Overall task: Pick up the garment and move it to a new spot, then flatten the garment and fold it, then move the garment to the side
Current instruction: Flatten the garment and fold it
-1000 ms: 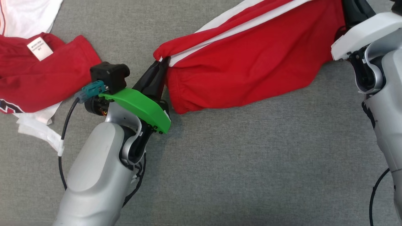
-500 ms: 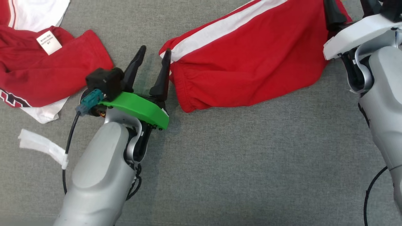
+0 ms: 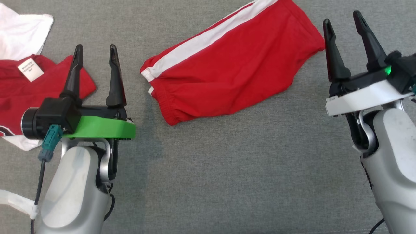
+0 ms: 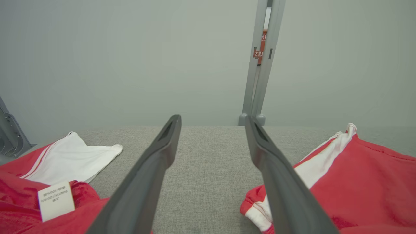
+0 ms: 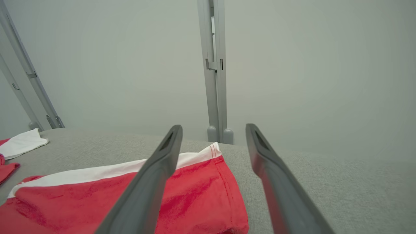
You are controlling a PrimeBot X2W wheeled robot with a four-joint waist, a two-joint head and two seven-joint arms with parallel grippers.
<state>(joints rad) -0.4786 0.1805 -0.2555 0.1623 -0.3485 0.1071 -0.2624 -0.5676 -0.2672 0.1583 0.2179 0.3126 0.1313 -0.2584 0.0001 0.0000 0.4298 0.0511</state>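
Note:
The garment [image 3: 227,78], red shorts with a white side stripe, lies folded on the grey table, slanting up to the right. It also appears at the right of the left wrist view [image 4: 351,185] and at the lower left of the right wrist view [image 5: 130,201]. My left gripper [image 3: 95,53] stands open to the left of the garment's waistband end, with nothing between its fingers. Off the garment's right end, my right gripper [image 3: 343,22] is open too and holds nothing.
A second pile of red and white clothing [image 3: 19,87] with a white label lies at the far left, just beyond my left gripper. A grey upright post [image 4: 260,65] stands at the table's far edge against a pale wall. A white strip [image 3: 16,201] lies at the lower left.
Both grippers have opened and let go of the garment, which now lies on the table. Both arms have drawn back toward me, and the head camera has shifted.

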